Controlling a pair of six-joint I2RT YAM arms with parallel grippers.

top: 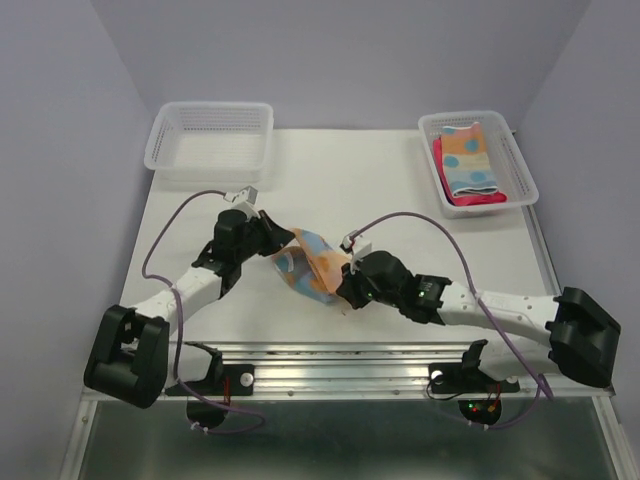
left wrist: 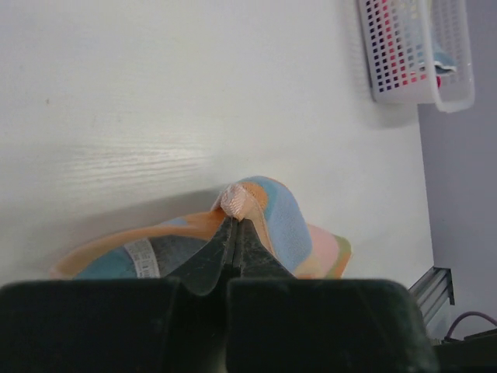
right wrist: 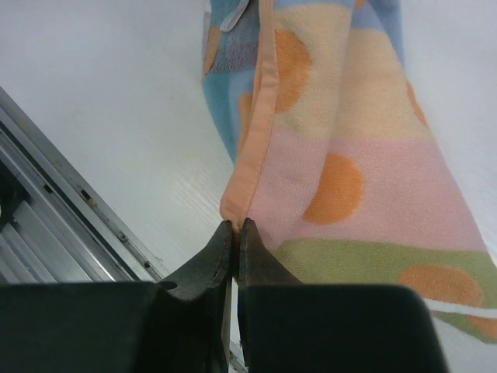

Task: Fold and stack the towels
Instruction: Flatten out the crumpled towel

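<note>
An orange, pink and blue patterned towel [top: 310, 262] hangs bunched between my two grippers at the middle of the table. My left gripper [top: 283, 243] is shut on a pinched fold of its peach hem [left wrist: 235, 200], the tips [left wrist: 235, 221] pressed together, and the cloth [left wrist: 289, 225] sags onto the table beyond. My right gripper [top: 346, 290] is shut on a corner of the same towel [right wrist: 349, 155], its jaws [right wrist: 237, 227] clamped on the hem. In the right basket, a folded patterned towel [top: 468, 160] lies on top of a bright pink one [top: 482, 199].
A white mesh basket [top: 160, 150] stands at the back left with nothing showing inside. The other white basket [top: 521, 165] is at the back right, also in the left wrist view [left wrist: 415, 58]. A metal rail [right wrist: 70, 225] runs along the near table edge.
</note>
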